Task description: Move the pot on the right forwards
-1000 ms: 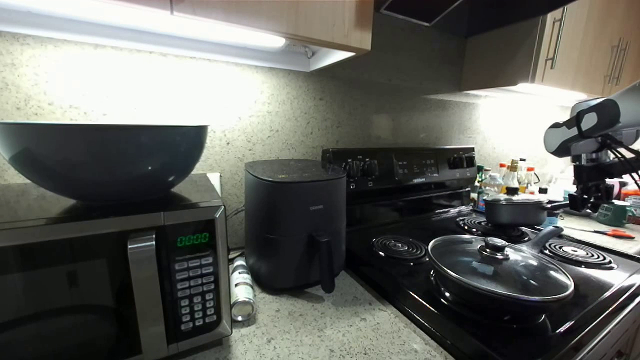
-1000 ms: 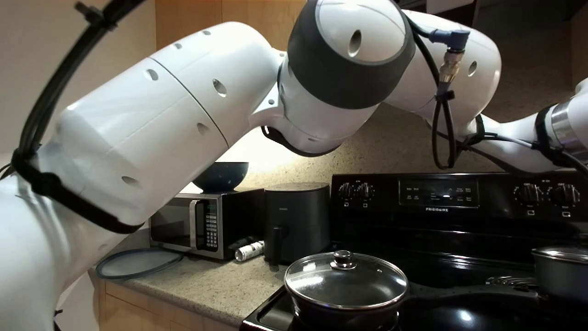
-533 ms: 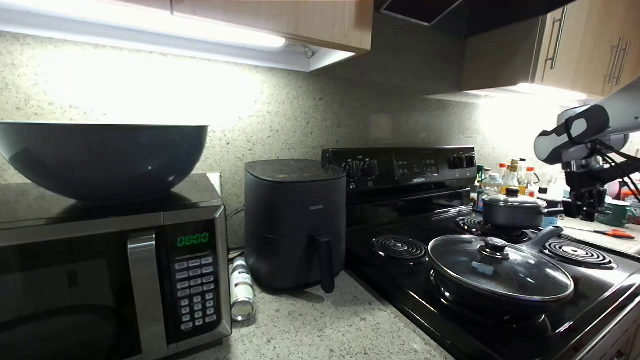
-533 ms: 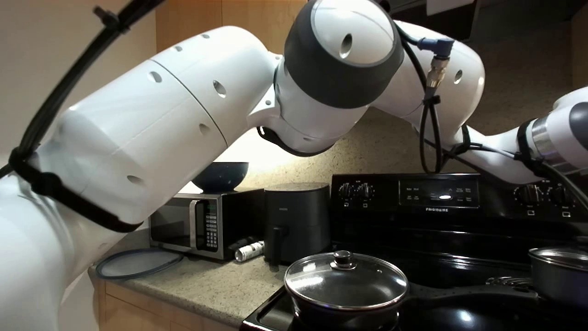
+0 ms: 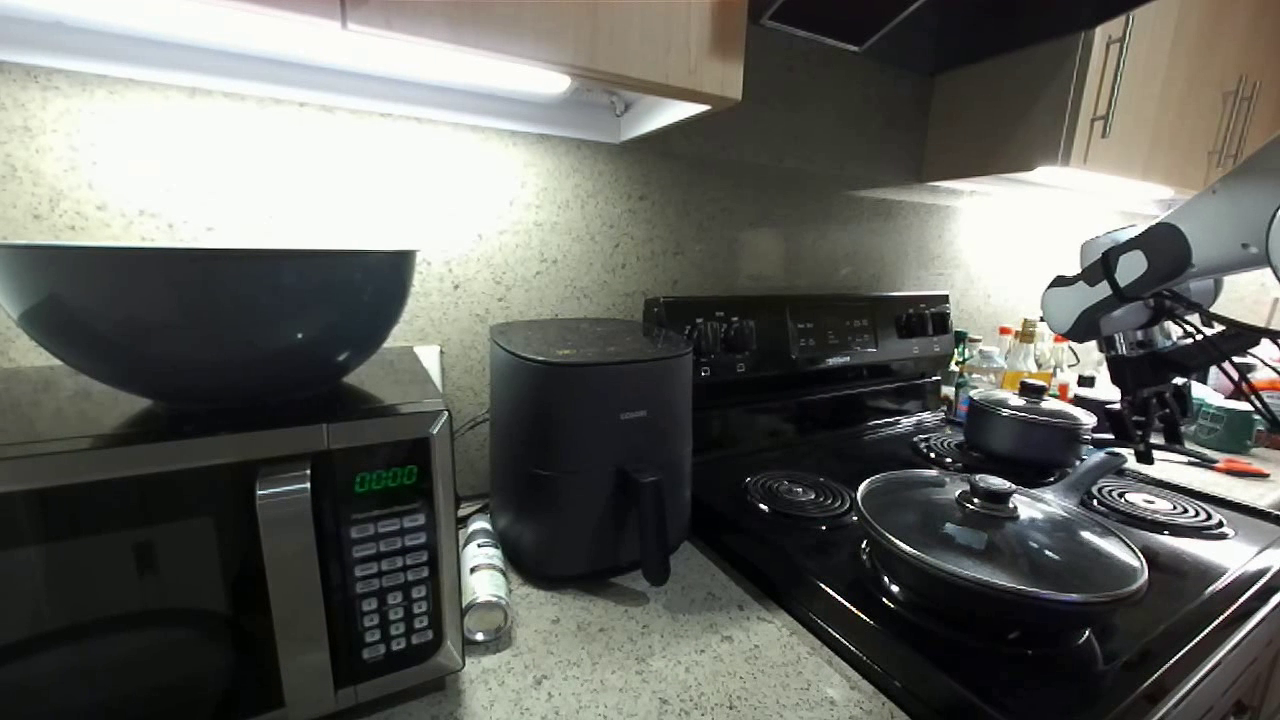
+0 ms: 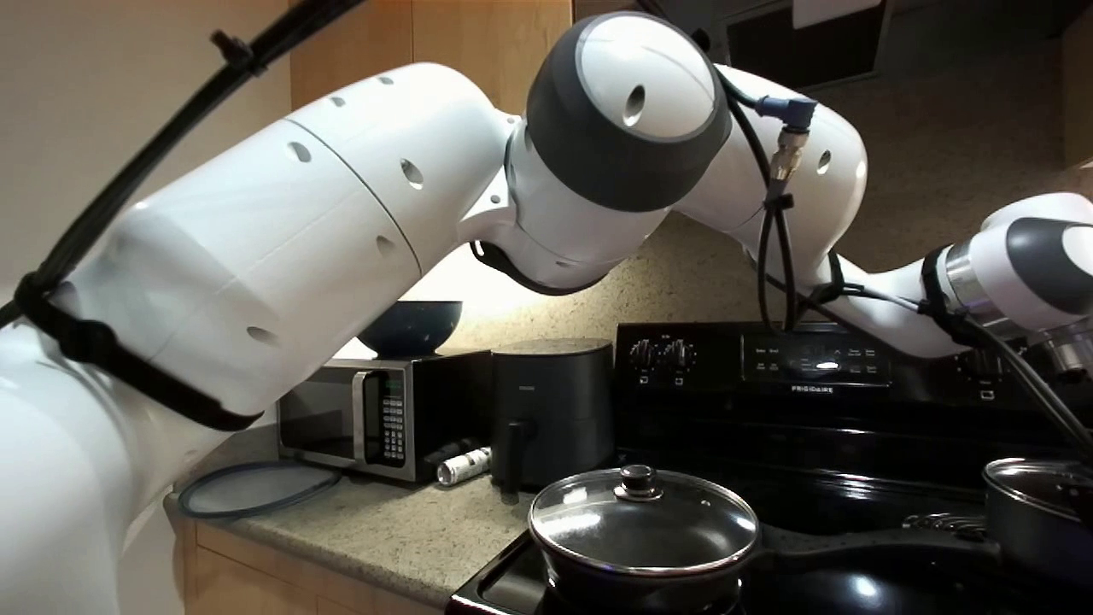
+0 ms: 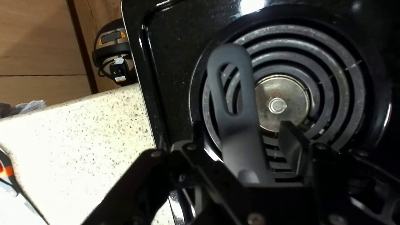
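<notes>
The pot (image 5: 1022,435) is small and dark grey with a glass lid, standing over the back right burner. Its lid leans slightly down toward the handle side. In an exterior view the pot (image 6: 1029,517) is cut off by the right edge. Seen from the wrist, its straight handle (image 7: 239,147) with a slot at the end lies in the space between my fingers, with gaps on both sides. My gripper (image 7: 242,131) is open there; the pot's body does not show in that view. In an exterior view my gripper (image 5: 1150,445) hangs at the handle.
A wide pan with domed lid (image 5: 1000,535) sits in front of the pot, its handle (image 5: 1085,480) pointing toward it. Beneath the pot's handle lies a coil burner (image 7: 278,72). The counter (image 7: 103,131) with orange-handled scissors (image 5: 1240,466) borders the stove. Bottles (image 5: 1022,360) stand behind.
My gripper has moved left and down in an exterior view and opened from around the pot's handle. The pot has shifted slightly, its handle dropping and its lid tipping from near level.
</notes>
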